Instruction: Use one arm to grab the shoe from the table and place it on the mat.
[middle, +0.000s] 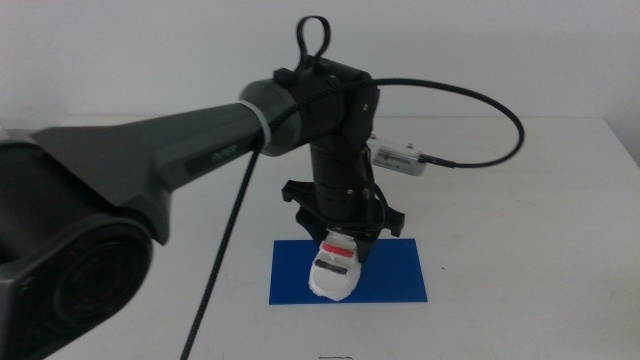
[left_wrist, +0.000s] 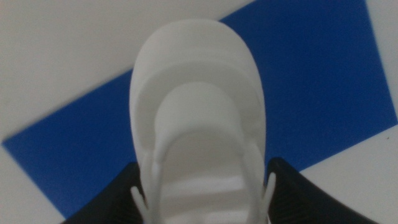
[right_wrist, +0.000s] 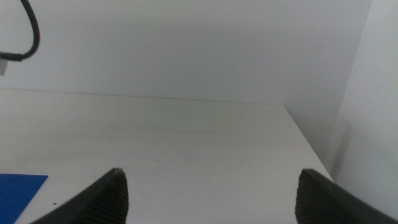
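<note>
Middle view has the dark grey-black left arm (middle: 200, 150) reaching in over the large plain white matte table (middle: 520, 200), with a black cable loop (middle: 316, 35) standing up from its wrist and a small white box (middle: 396, 157) fixed to its side. Its black left gripper (middle: 340, 245) points straight down above the flat, thin, deep blue rectangular mat (middle: 395, 270), and it is clenched on the small white chunky-soled shoe (middle: 335, 268). A red strap lies beside a dark one across the top of the shoe. The shoe sits over the mat's middle-left part, its toe end reaching the mat's near edge. Whether the sole rests on the mat or hangs just above it cannot be told.

From the left wrist camera, the white shoe (left_wrist: 199, 124) fills the centre, its rounded end lying over the blue mat (left_wrist: 323, 81), which runs slantwise beneath it with white table (left_wrist: 62, 56) on both sides. The two dark jaws press against the shoe's sides, one on each flank.

The right wrist camera shows the right gripper (right_wrist: 211, 193) released, jaws spread wide apart over bare table (right_wrist: 186, 137), well away from the shoe; only a corner of the mat (right_wrist: 18, 193) shows at the edge.
</note>
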